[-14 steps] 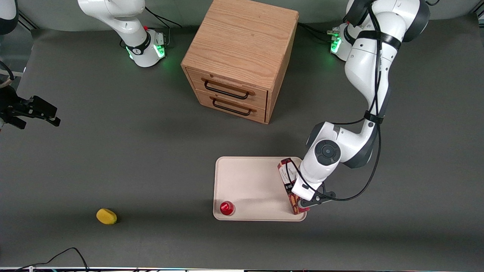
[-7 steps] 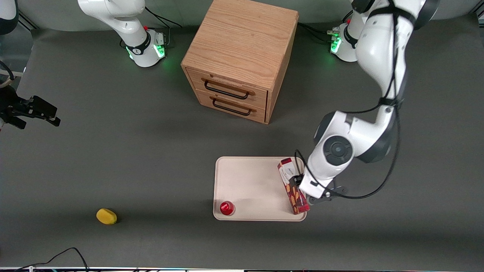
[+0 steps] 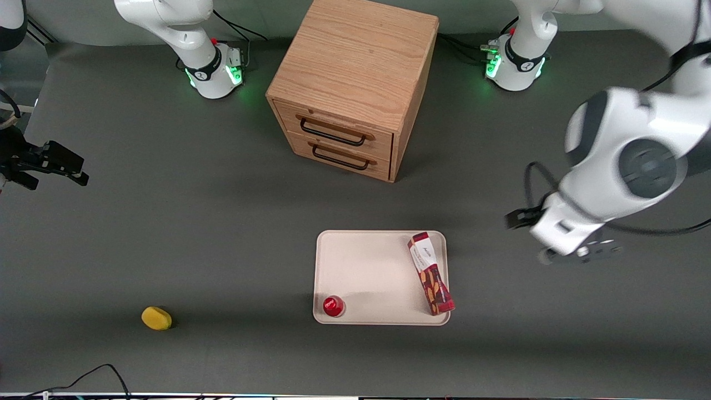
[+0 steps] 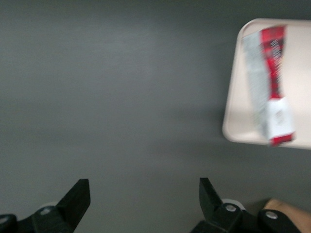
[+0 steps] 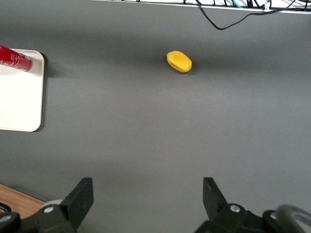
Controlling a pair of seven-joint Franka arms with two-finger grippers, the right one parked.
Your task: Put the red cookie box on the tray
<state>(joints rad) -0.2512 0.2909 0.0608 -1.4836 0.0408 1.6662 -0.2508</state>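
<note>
The red cookie box (image 3: 431, 273) lies flat on the cream tray (image 3: 366, 266), along the short edge at the working arm's end, its white end panel pointing toward the cabinet. The left wrist view shows the box (image 4: 272, 82) resting free on the tray (image 4: 237, 116). My left gripper (image 3: 555, 240) hangs high above the bare table, off the tray toward the working arm's end. It is open (image 4: 143, 187), with only grey table between its fingers.
A small red can (image 3: 333, 305) sits in the tray's near corner toward the parked arm. A wooden two-drawer cabinet (image 3: 355, 83) stands farther from the front camera than the tray. A yellow object (image 3: 156, 318) lies toward the parked arm's end.
My gripper let go of the red cookie box, rose and swung away toward the working arm's end. The box stays where it was set on the tray.
</note>
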